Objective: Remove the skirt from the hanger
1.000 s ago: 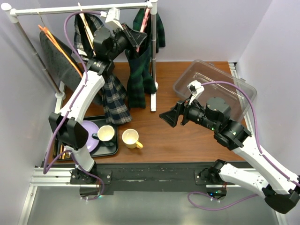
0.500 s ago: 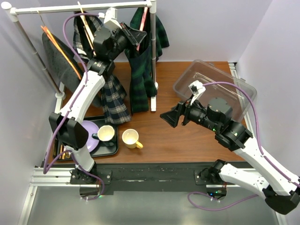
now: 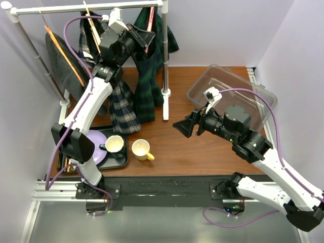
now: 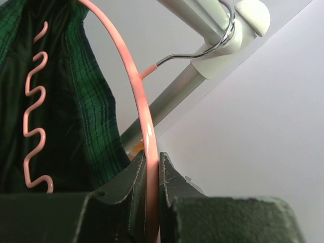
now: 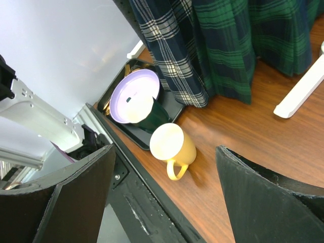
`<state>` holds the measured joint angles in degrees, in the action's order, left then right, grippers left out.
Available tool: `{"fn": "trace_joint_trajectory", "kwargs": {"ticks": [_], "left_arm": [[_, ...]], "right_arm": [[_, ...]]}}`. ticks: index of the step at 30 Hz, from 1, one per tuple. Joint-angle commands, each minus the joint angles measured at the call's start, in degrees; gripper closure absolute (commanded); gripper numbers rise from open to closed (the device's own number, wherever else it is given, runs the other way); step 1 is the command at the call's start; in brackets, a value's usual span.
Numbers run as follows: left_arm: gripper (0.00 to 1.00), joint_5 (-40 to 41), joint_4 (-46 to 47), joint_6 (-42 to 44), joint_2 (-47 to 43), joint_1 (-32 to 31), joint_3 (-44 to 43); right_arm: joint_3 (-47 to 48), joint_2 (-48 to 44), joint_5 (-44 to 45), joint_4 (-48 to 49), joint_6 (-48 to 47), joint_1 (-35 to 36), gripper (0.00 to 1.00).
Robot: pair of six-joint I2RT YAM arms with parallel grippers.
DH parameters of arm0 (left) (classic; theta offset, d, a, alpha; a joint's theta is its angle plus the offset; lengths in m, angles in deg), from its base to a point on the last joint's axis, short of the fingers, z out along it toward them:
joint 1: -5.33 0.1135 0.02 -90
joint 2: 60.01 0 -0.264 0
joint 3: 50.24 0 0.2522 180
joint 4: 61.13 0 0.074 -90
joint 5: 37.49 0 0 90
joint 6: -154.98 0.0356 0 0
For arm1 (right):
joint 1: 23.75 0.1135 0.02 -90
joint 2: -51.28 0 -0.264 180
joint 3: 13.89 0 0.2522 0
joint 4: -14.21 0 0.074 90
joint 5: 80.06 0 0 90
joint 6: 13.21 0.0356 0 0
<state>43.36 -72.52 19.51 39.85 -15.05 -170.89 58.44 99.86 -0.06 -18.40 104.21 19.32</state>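
A dark green plaid skirt [image 3: 147, 83] hangs from a pink hanger [image 3: 151, 17] on the white rail [image 3: 91, 7] at the back. My left gripper [image 3: 146, 38] is shut on the hanger's pink arm just below its metal hook. In the left wrist view the hanger [image 4: 144, 111] runs between my shut jaws [image 4: 152, 164], with the skirt [image 4: 76, 101] to the left and the hook over the rail [image 4: 202, 20]. My right gripper [image 3: 183, 126] is open and empty, hovering above mid-table [image 5: 164, 152].
A navy plaid skirt [image 3: 121, 101] and a grey garment [image 3: 58, 61] hang left of the green one. The rack's white post [image 3: 164, 76] stands beside it. A clear bin [image 3: 233, 93] sits at right. A yellow mug [image 3: 142, 150] and a black tray [image 3: 121, 163] with a cup are at front left.
My left gripper has moved up and slightly left with the hanger, and the green skirt has swung left with it. The right arm has not moved.
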Motion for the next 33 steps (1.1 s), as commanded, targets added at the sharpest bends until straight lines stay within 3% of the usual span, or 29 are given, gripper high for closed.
{"fn": "trace_joint_trajectory", "kwargs": {"ticks": [1,33], "left_arm": [[1.00,1.76,12.04,-0.58,-5.72,-0.01,-1.13],[1.00,2.55,15.12,-2.78,-9.06,-0.01,-0.07]], "right_arm": [[0.94,-0.24,0.51,1.45,0.18,0.00,0.16],[0.94,0.03,1.39,1.36,1.67,0.00,0.17]]}}
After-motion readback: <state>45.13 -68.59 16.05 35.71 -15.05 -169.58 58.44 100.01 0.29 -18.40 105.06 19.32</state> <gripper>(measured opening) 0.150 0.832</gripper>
